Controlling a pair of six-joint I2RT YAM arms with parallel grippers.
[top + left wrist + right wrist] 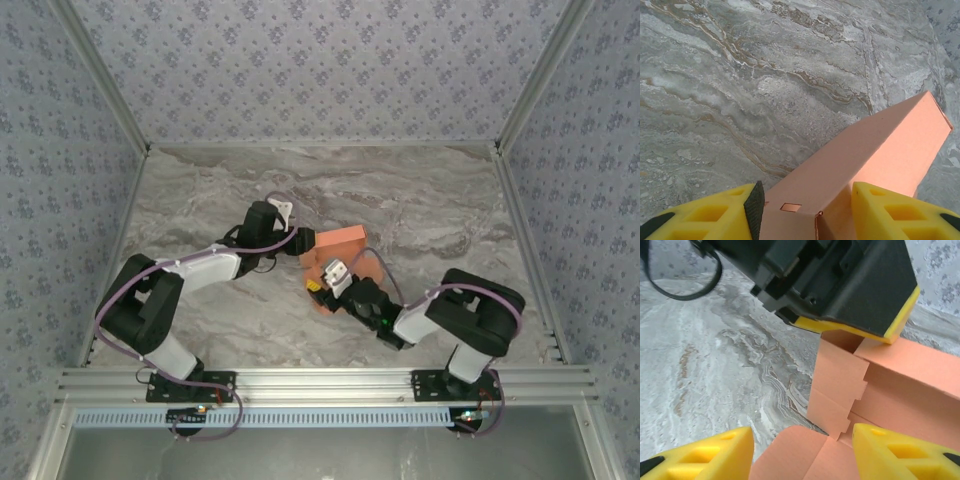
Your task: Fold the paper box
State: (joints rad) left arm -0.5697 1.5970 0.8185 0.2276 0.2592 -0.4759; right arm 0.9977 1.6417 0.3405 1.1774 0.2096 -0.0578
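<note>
Marble tabletop (420, 200), about centre: clamping paper box (338, 243) end in left gripper (805, 200) for steadiness, hovering half-open right gripper (802, 442) around loose flap (790, 457), probably for tucking.

We see the box (880, 150) as thin, smooth, matt cardboard. The bench (740, 75) looks like veined stone with a faint sheen. The fingers (890, 210) are matt yellow plastic, with one pad (755, 205) of rough black material.

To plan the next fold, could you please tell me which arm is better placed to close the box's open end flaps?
Right, probably. The right gripper, open, faces the unfolded end flaps, while the left gripper appears clamped on the paper box, steadying it.
</note>
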